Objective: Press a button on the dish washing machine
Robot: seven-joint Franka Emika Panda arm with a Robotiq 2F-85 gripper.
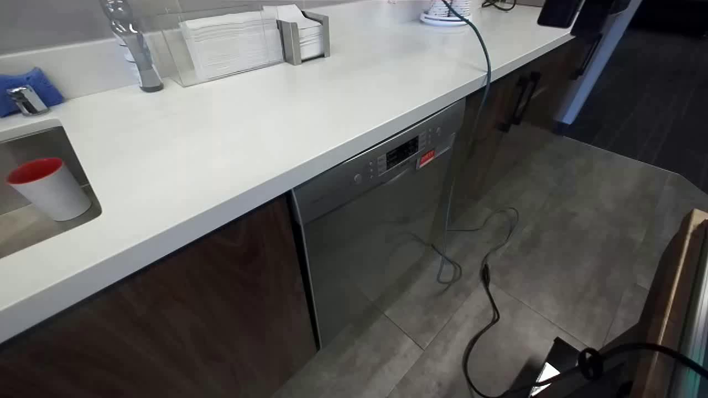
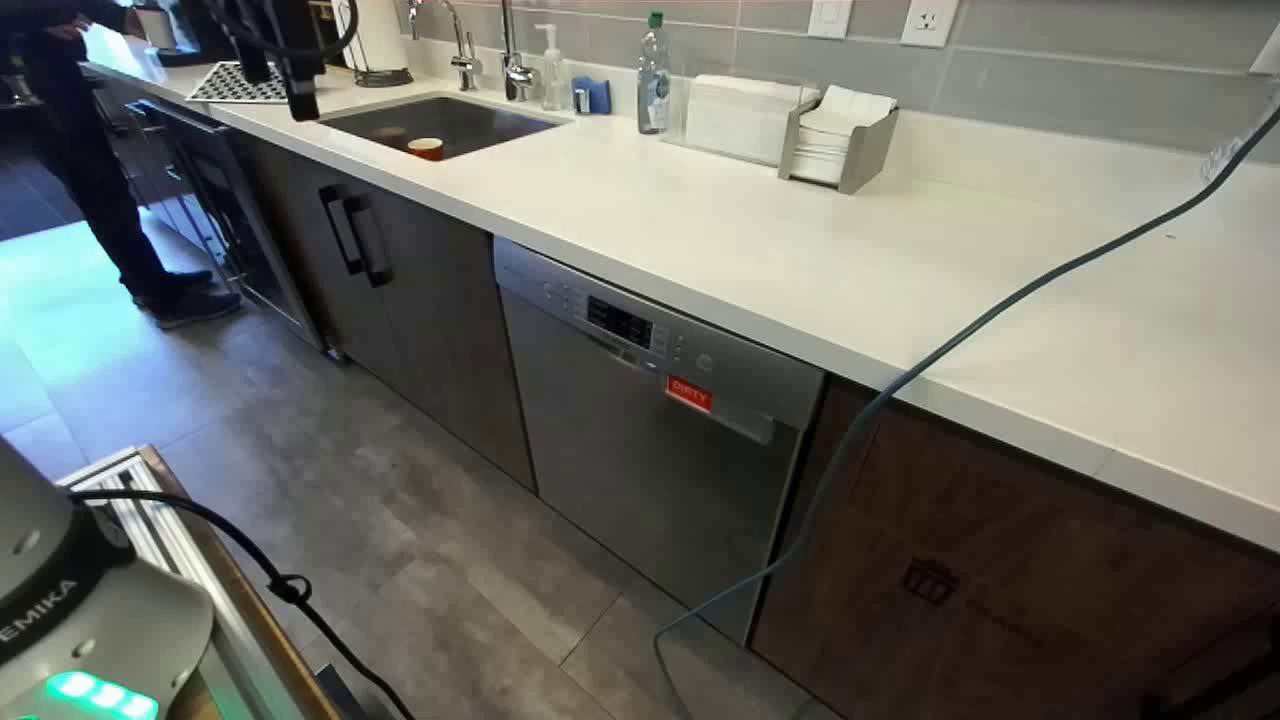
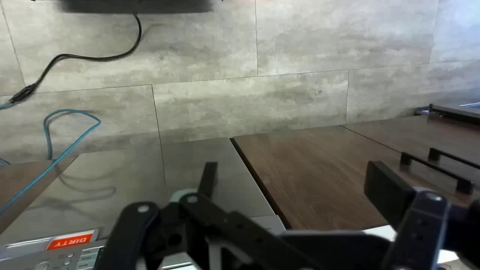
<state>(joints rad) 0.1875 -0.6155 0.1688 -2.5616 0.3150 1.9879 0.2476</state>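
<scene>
One tool [image 3: 295, 182] gapes, with nothing between its jaws; the dish washing machine [image 2: 650, 450] stands beneath the tabletop [image 2: 640, 215], its control strip [image 2: 662, 335] just under the tabletop's edge. For a sound press, the tool is best drawn together, brought in below that edge, and pushed squarely against a single button [image 3: 88, 257], avoiding the red DIRTY sign [image 2: 689, 393].

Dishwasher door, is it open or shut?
Shut: in both exterior views the dishwasher door stands upright under the countertop, in line with the wooden cabinets.

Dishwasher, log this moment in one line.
gripper: open, empty | dish washing machine: closed | red DIRTY label: on front | control panel: no contact
</scene>
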